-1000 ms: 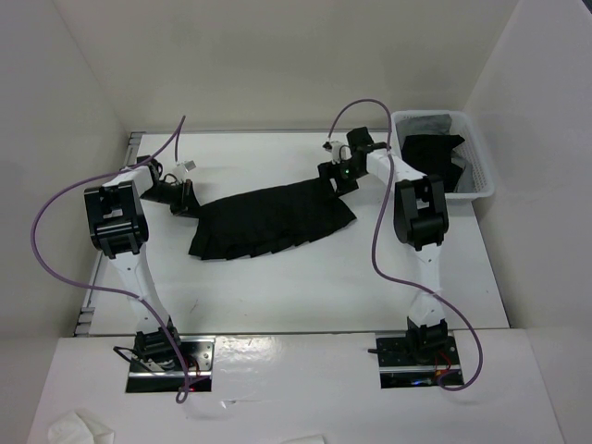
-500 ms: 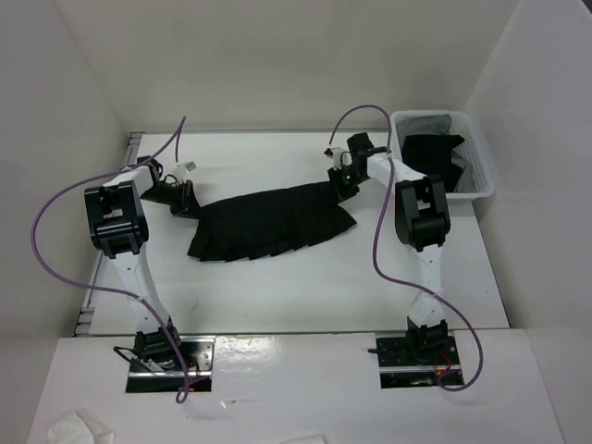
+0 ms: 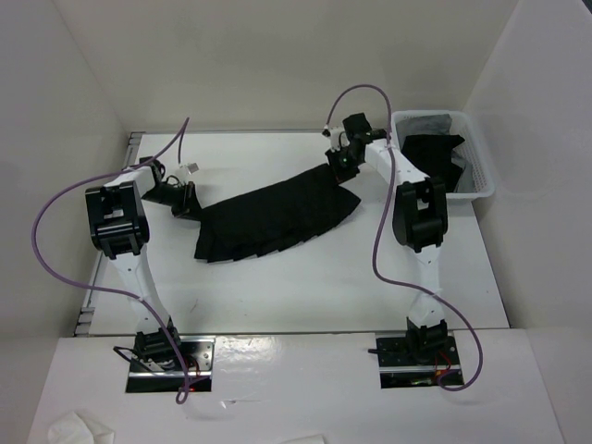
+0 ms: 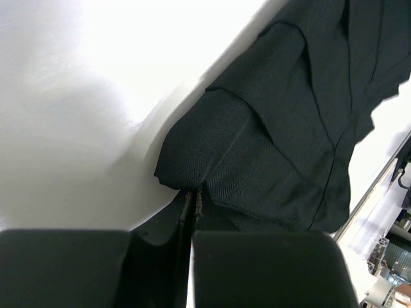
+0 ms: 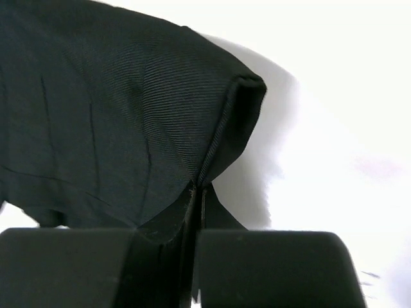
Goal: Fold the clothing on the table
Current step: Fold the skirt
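Note:
The clothing is a black pleated skirt (image 3: 273, 215), stretched across the white table (image 3: 277, 287) between my two arms. My left gripper (image 3: 188, 202) is shut on the skirt's left corner (image 4: 192, 179), the fabric pinched at the fingertips. At the garment's right top corner my right gripper (image 3: 340, 165) is shut on the skirt (image 5: 218, 154); that corner is raised off the table. In the wrist views the skirt (image 4: 289, 115) hangs from the left gripper (image 4: 193, 200) and from the right gripper (image 5: 198, 191).
A white plastic bin (image 3: 481, 176) at the back right holds more dark clothing (image 3: 435, 157). White walls close in the table on three sides. Purple cables (image 3: 55, 231) loop from both arms. Both arm bases (image 3: 157, 356) sit at the near edge.
My right gripper has shut on the skirt's right corner and lifted it up and toward the back. The skirt now slants upward to the right. The left arm has stayed put.

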Action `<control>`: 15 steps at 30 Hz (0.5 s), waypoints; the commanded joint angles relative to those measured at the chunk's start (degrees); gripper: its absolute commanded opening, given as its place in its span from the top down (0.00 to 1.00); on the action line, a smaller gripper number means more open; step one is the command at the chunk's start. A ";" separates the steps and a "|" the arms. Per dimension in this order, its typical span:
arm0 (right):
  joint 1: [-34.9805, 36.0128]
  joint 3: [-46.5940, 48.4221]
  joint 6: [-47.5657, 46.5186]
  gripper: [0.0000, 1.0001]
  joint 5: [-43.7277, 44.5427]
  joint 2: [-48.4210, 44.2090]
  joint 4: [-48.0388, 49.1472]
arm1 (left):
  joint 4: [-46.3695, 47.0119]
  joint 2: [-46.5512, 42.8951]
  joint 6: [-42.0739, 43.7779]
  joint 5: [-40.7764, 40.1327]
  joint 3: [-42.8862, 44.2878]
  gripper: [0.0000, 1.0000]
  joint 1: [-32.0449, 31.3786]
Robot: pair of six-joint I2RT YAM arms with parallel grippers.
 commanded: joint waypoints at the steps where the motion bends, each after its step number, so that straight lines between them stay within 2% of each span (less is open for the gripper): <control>1: 3.37 7.46 0.44 1.00 6.79 -2.16 -4.12 | -0.73 -1.28 3.92 -3.67 -1.23 1.00 0.02; 10: 14.88 14.41 0.96 1.00 14.88 2.14 -8.26 | -0.73 -1.80 3.92 -2.61 -2.28 1.00 0.02; 15: 17.97 26.09 1.49 1.00 14.28 7.85 -14.66 | -0.73 -2.33 3.92 -2.08 -3.42 1.00 0.02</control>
